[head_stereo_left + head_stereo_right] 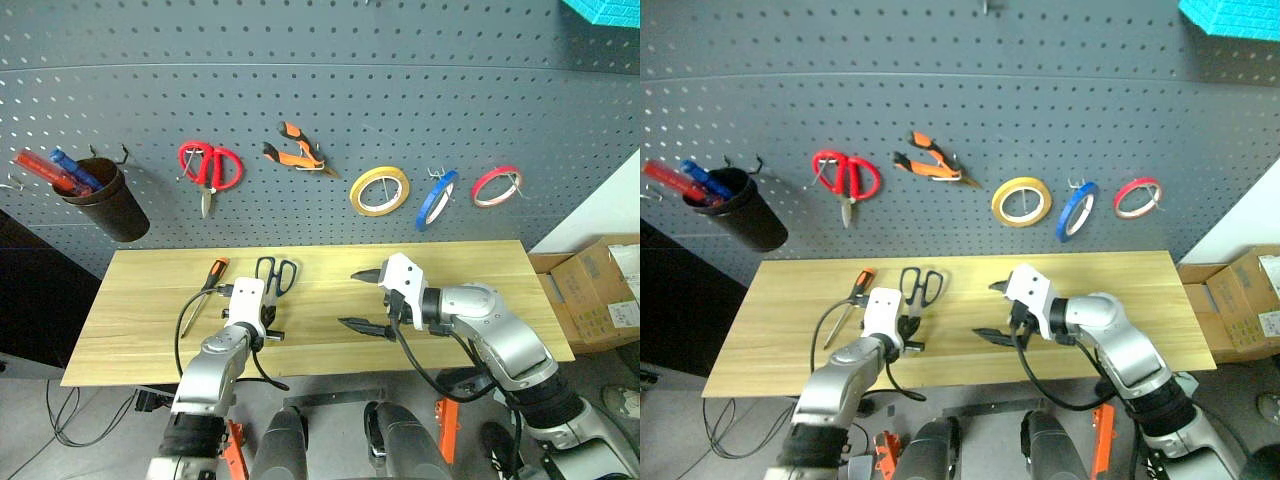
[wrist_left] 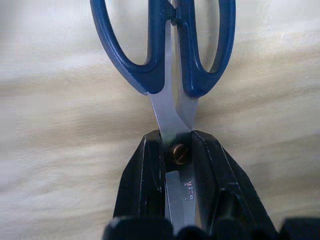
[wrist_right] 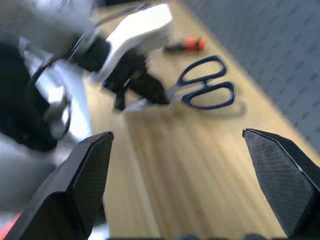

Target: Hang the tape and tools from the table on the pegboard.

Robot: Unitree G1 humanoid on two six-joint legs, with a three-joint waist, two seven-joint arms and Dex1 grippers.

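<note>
1. Here we see the left gripper (image 2: 177, 150) with its jaws closed on the blades of the blue-handled scissors (image 1: 276, 272), just over the desk (image 1: 480, 270).
2. We see the right gripper (image 1: 366, 300) pointing left above the desk, jaws wide, holding nothing.

Left claw (image 2: 177, 150) clamped shut; right claw (image 1: 366, 300) spread wide.

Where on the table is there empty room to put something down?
The table is bare wood on its right part, past the right gripper, and at its far left end. It's crowded left of the middle: screwdriver, scissors, left gripper.
</note>
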